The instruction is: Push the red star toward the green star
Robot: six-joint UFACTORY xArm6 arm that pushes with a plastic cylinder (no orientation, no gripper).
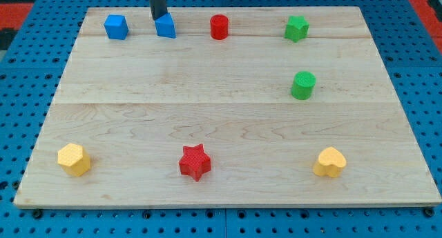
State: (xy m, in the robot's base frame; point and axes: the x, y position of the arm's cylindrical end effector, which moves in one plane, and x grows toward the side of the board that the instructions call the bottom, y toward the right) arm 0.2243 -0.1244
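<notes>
The red star (195, 161) lies near the view's bottom, a little left of centre. The green star (296, 28) sits at the view's top right. My tip (158, 19) is at the view's top, touching the upper left of a blue block (166, 25), far from the red star.
A blue cube (116, 27) is at the top left. A red cylinder (219, 27) stands at the top centre. A green cylinder (302, 85) is below the green star. Yellow blocks lie at the bottom left (74, 159) and bottom right (330, 162). The wooden board (228, 107) sits on a blue pegboard.
</notes>
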